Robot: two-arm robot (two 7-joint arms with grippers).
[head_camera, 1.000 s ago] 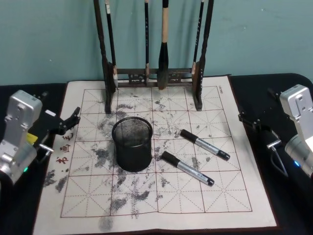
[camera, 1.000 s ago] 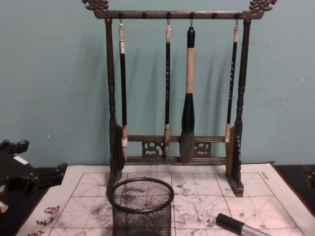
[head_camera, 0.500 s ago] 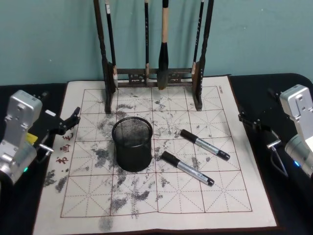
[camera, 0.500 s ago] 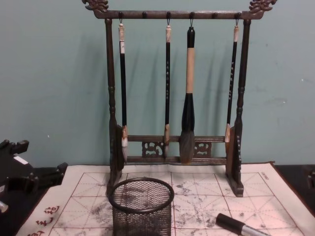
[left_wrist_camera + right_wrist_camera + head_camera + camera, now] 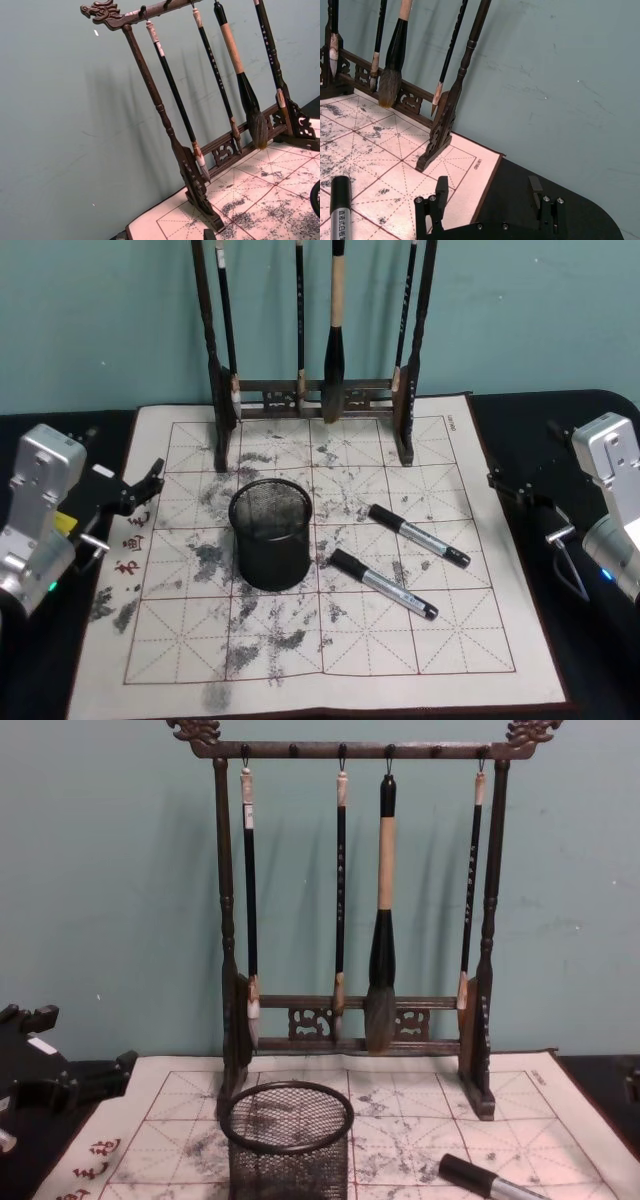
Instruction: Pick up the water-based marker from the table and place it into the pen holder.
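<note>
The black wire-mesh pen holder [image 5: 270,533] stands upright on the left-centre of the grid mat [image 5: 450,660], and shows from the side as the pen holder [image 5: 287,1140]. Two black-and-silver markers lie to its right: one marker [image 5: 418,536] farther back and another marker [image 5: 383,584] closer to the cup. My left gripper [image 5: 123,452] hovers open over the mat's left edge, well left of the cup. Over the mat's right edge my right gripper [image 5: 524,454] is open too, its fingers [image 5: 440,189] spread wide. One of the markers [image 5: 340,207] lies ahead of them.
A tall dark wooden brush rack [image 5: 315,390] with several hanging brushes stands at the back of the mat, close behind the cup. The mat lies on a black table [image 5: 590,410] against a teal wall.
</note>
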